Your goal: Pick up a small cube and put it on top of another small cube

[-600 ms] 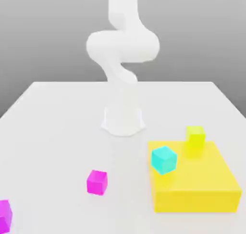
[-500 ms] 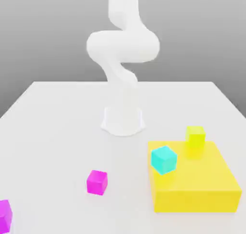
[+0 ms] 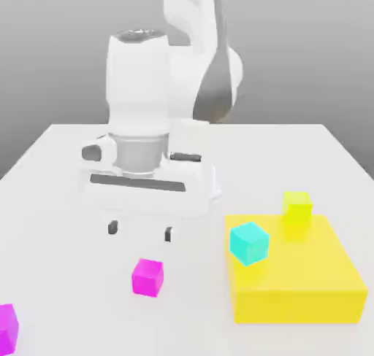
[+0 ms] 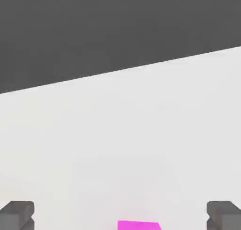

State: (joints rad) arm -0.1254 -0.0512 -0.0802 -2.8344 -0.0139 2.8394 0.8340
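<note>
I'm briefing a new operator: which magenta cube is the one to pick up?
Start at the big yellow block on the white table. Toward the exterior view's left lies the small magenta-pink cube, just below the open claw. Another magenta cube sits cut off at the picture's edge.

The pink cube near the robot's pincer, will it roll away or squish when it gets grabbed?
Probably neither. The pink cube has flat faces and sits square on the white table, so it should slide, not roll. Its crisp edges suggest it's stiff. The open pincer looks wider than it.
</note>
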